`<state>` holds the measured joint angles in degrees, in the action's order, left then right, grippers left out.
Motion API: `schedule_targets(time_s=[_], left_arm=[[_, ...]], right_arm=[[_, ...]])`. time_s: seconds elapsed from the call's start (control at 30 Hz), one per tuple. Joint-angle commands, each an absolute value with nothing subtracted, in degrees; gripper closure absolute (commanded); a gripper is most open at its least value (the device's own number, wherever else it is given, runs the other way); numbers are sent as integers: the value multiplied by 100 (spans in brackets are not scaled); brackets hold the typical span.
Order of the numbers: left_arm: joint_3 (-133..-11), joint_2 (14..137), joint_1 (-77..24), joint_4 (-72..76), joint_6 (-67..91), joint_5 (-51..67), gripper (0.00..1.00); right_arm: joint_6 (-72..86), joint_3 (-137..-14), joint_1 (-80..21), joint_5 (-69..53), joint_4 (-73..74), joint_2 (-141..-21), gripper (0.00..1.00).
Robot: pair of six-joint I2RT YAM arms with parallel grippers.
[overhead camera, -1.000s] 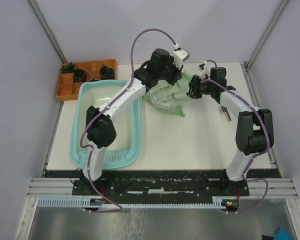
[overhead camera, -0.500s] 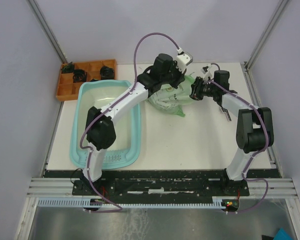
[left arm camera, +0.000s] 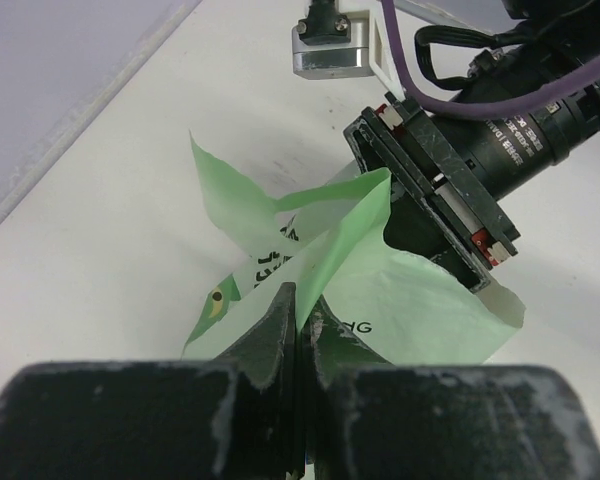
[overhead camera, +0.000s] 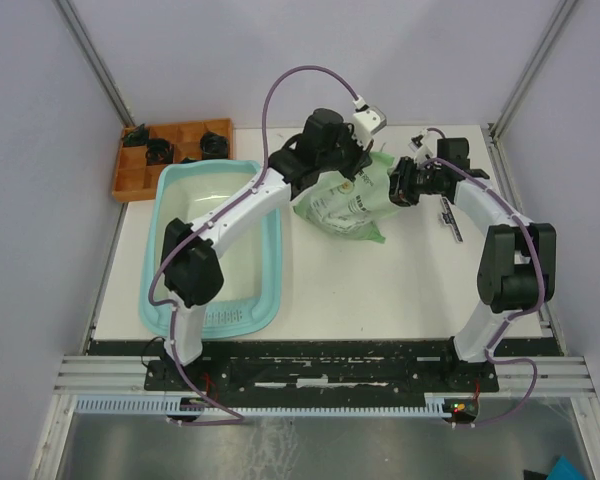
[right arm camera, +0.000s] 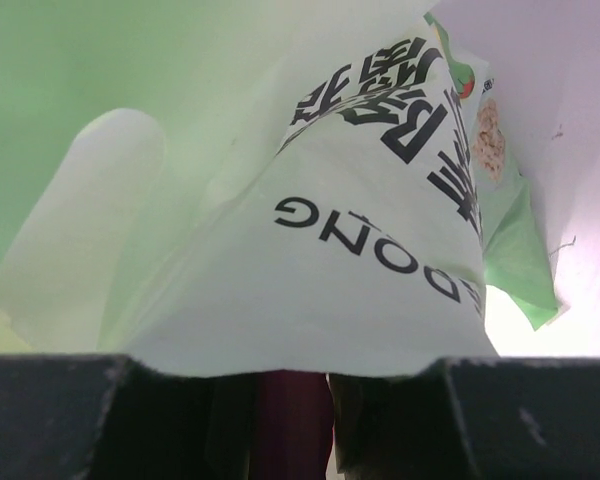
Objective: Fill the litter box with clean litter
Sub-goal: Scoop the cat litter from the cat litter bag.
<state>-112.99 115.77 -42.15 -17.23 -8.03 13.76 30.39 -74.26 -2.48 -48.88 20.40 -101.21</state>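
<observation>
Since the litter had to pour from the bag (left arm camera: 420, 300), my left gripper (left arm camera: 298, 305) was clenched on its green lip. My right gripper (overhead camera: 404, 186) met the opposite lip, its grip hidden by film. The litter box (overhead camera: 152, 270) lay left of both jaws, apart from the bag; no litter showed.

The green and white bag (right arm camera: 360, 290) bears black print. In the right wrist view the Latin letters "DONG" stand tilted on it. Above these are large black Chinese characters that I cannot read. In the left wrist view only "NG" on the bag is legible. White lettering on a black cylinder (left arm camera: 540, 140) is too small to read.
</observation>
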Motion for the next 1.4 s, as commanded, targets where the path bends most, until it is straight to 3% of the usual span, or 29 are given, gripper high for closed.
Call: schedule_targets(time_s=[0.0, 0.2, 0.33, 0.4, 0.57, 1.07, 1.17, 1.37], left_arm=[[-11206, 10591, -4436, -218, -904, 2003, 97], [-11079, 10601, -4319, 16, -890, 2021, 97], [-12969, 11563, -4316, -874, -1033, 2213, 97], [-13277, 11766, -4307, -728, -950, 2222, 97], [-12835, 11597, -4290, -517, -966, 2146, 97], [-9584, 9999, -4299, 1199, -659, 1416, 96], [-9258, 9768, -4300, 1353, -579, 1247, 94], [-9260, 9759, -4291, 1317, -431, 1245, 78]], right_arm=[[3175, -7769, -227, -5289, 2299, -9772, 98], [3306, -7838, -158, -5239, 2309, -9651, 98], [3368, -7756, -158, -5203, 2240, -9662, 98], [3412, -7665, -145, -5211, 2167, -9604, 98], [3484, -7667, -45, -5273, 2147, -9383, 98], [3792, -7530, 335, -5527, 1889, -9033, 99], [3779, -7515, 404, -5535, 1934, -8989, 98], [3736, -7411, 569, -5636, 2070, -8893, 98]])
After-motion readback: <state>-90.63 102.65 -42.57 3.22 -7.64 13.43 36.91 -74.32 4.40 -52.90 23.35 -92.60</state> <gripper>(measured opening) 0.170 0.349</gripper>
